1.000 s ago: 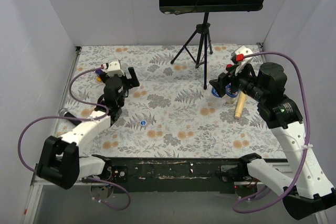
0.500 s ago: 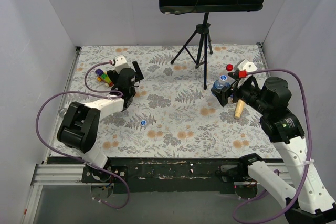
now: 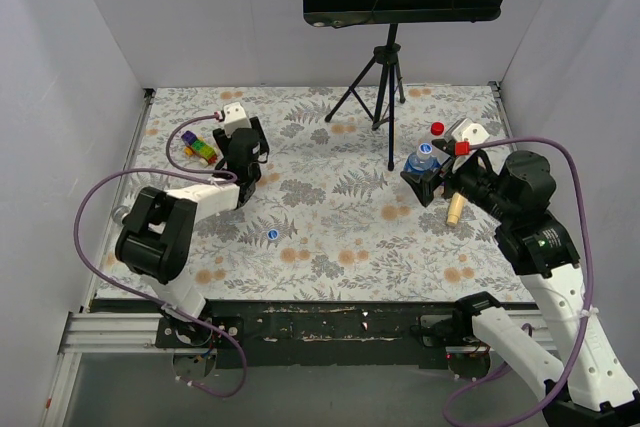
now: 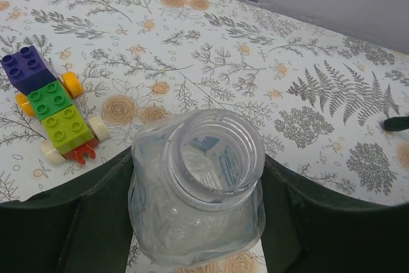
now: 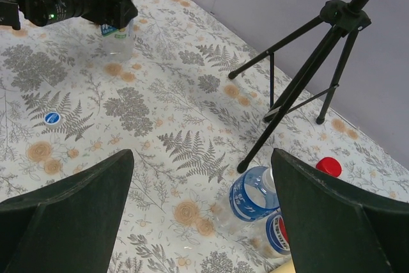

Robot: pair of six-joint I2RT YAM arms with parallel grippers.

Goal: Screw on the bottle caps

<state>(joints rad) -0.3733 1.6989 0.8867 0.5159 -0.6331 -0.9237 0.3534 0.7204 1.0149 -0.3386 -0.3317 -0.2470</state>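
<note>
- Floral tablecloth (image 3: 330, 247) lay beneath the left gripper (image 4: 198, 190), whose jaws were pressed against both sides of an uncapped bottle (image 4: 192, 241). It stood upright at the far left, its mouth open to the wrist camera.
- Its thin wall looked dented by the squeeze. By my judgement the grip needed to be just firm enough to stop the bottle turning, with the neck kept vertical for the threads.
- The right gripper (image 5: 201, 177) hung with jaws spread wide and nothing between them, above two more bottles (image 5: 250, 201) close together at the far right.
- A red cap (image 5: 328, 166) sat just beyond those bottles. A blue cap (image 3: 272, 234) lay alone nearer the middle, well apart from both arms.
- The step seemed to call for the right arm to fetch a cap, held flat by its rim, and bring it square over the held mouth.
- A toy block (image 4: 54, 103) lay just left of the held bottle and a tan stick (image 3: 455, 209) near the right-hand pair, with a tripod (image 3: 385, 97) behind. All were worth steering round.
</note>
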